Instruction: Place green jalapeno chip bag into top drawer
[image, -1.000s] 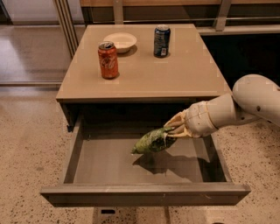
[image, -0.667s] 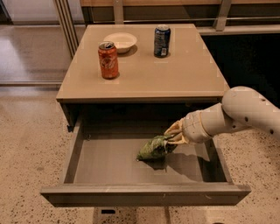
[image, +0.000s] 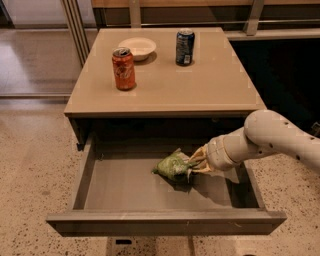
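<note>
**Green bag lowered to the drawer floor, the grip starting to open**

The green jalapeno chip bag (image: 172, 166) now sits low inside the top drawer (image: 125, 187), right of the middle. Its shadow lies tight beneath it, so it looks to be touching the grey floor or just above it. A second ago it hung higher over the same spot; since then it has come down and crumpled a little.

The gripper (image: 196, 162) is at the bag's right end, its tan fingers starting to let go of the foil. The white arm (image: 272, 135) reaches in over the drawer's right side.

By my reading the carrying is done and the bag is where the task wants it. What remains is to finish releasing it and lift the arm out clear of the drawer wall.

On the table top (image: 165, 85) above stand an orange-red soda can (image: 123, 68), a dark can (image: 185, 47) and a white bowl (image: 137, 47), all well apart from the work.
</note>
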